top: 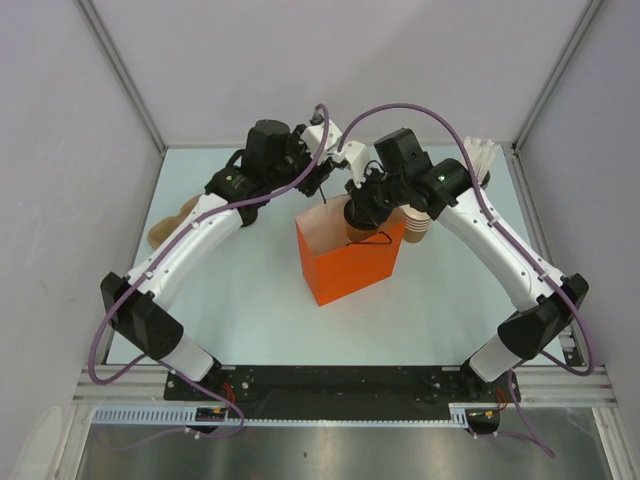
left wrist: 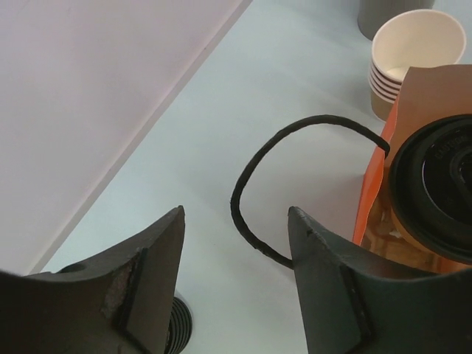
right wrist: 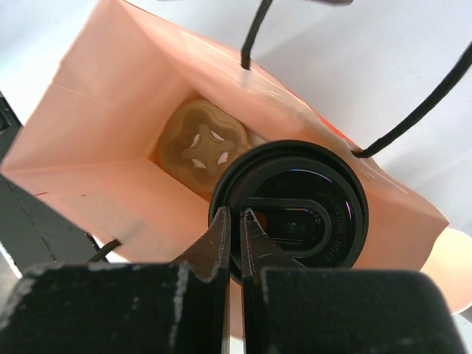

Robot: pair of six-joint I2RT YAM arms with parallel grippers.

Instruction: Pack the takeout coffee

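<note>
The takeout coffee [right wrist: 310, 206], a tan cup under a round black lid, hangs in the mouth of an open orange paper bag [right wrist: 110, 147]. My right gripper [right wrist: 236, 214] is shut on the near rim of its lid. From above, the cup [top: 358, 230] sits at the bag's [top: 345, 270] back edge, under the right gripper [top: 362, 205]. My left gripper [left wrist: 236, 221] is open just left of the bag [left wrist: 376, 184], high over the table. The bag's black cord handle [left wrist: 251, 184] loops just ahead of its fingertips, untouched. The lid [left wrist: 435, 192] shows to the right.
A stack of tan cups [top: 418, 225] stands right of the bag, also in the left wrist view [left wrist: 413, 55]. A grey cylinder of white sticks [top: 480, 160] is at the back right. A tan round item [right wrist: 203, 144] lies at the bag's bottom. A brown object [top: 175, 222] is at the left wall.
</note>
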